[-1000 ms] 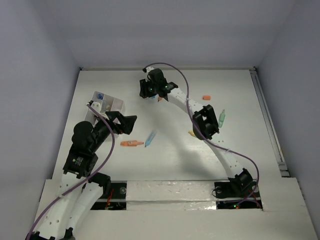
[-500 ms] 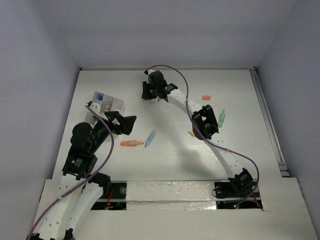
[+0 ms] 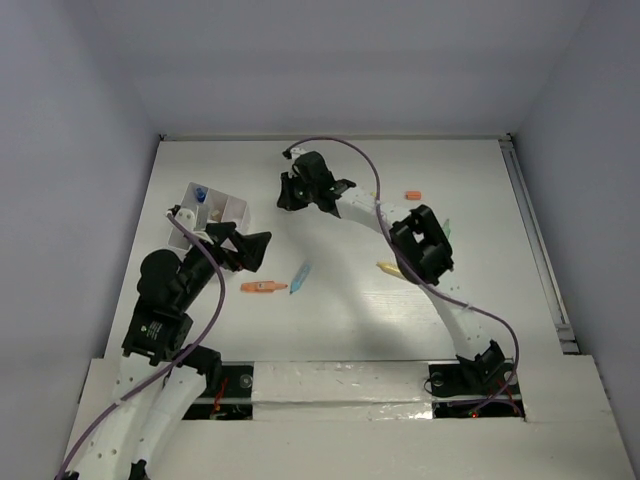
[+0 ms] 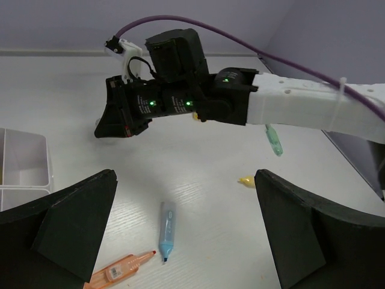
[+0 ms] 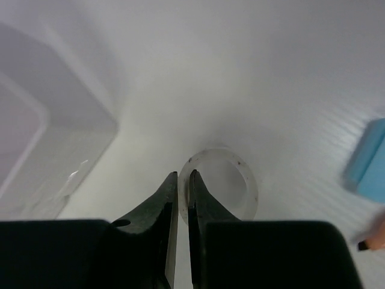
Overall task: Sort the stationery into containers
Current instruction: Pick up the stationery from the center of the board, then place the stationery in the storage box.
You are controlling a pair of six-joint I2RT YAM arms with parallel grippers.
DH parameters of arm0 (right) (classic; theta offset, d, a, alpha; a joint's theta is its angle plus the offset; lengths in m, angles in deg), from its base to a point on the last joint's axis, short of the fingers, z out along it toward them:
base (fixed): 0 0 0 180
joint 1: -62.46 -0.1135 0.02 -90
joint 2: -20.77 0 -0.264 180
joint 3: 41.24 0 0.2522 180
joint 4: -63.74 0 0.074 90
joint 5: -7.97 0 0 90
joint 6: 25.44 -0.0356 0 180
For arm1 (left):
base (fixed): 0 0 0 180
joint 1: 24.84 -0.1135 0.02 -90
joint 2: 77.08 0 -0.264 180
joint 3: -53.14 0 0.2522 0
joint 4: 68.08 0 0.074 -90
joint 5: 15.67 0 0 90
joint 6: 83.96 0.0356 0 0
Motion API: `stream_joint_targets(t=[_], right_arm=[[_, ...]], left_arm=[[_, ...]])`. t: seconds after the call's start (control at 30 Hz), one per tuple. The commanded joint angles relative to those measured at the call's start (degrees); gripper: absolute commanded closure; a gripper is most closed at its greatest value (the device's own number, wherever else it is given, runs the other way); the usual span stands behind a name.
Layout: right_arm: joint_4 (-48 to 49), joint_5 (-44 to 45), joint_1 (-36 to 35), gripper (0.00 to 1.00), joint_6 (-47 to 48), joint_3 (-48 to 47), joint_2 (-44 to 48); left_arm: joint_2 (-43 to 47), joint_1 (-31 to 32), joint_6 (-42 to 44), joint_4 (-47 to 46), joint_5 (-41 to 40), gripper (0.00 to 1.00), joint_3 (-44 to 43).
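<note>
Tape roll (image 5: 251, 189), clear and ring-shaped: pinched by one side of its wall in right claw (image 5: 182, 180), fingers clenched almost together, one apparently inside the ring and one outside. Hung near white divided box (image 3: 236, 210), beside it rather than over any compartment. Could not tell whether lifted or touching table (image 3: 350, 330). Judged light and stiff, yet smooth and thin-walled, so likely to slip or swing in so narrow a pinch; best taken across the wall, as here, and moved gently. Left claw (image 4: 185, 192): spread wide, grasping nothing, poised above blue pen (image 4: 166, 232) and orange pen (image 4: 120, 269), tips nearly touching. Farther off, loose and well apart: yellow cap (image 4: 246, 180), green pen (image 4: 274, 139).
</note>
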Motion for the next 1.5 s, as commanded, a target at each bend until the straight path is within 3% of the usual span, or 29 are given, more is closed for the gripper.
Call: stream_joint_targets(t=[0.0, 0.13, 0.23, 0.33, 0.53, 1.13, 1.47], right_arm=[[18.4, -5.4, -3.5, 1.00, -2.7, 11.2, 15.5], [26.9, -11.3, -8.1, 1.00, -4.9, 18.7, 20.4], [34.6, -16.7, -10.5, 1.00, -12.5, 20.3, 19.6], [43.9, -20.0, -12.2, 1.00, -17.0, 20.7, 17.5], [49.8, -21.2, -14.1, 1.00, -23.6, 15.8, 11.3], [38.2, -26.6, -14.7, 0.98, -23.1, -5.9, -3.7], [38.8, -25.9, -15.2, 0.88, -24.2, -6.6, -6.3]], left_arm=[[1.4, -0.4, 0.1, -3.0, 1.3, 0.01, -1.3], [2.9, -0.4, 0.3, -3.9, 3.6, 0.01, -1.5], [4.0, -0.4, 0.3, -4.0, 4.9, 0.01, -1.4], [4.7, -0.4, 0.4, -4.0, 5.5, 0.01, -1.3], [5.7, -0.4, 0.7, -3.9, 4.7, 0.01, -1.5], [6.4, -0.4, 0.7, -4.0, 6.2, 0.01, -1.4], [6.2, -0.4, 0.7, -4.0, 6.3, 0.01, -1.4]])
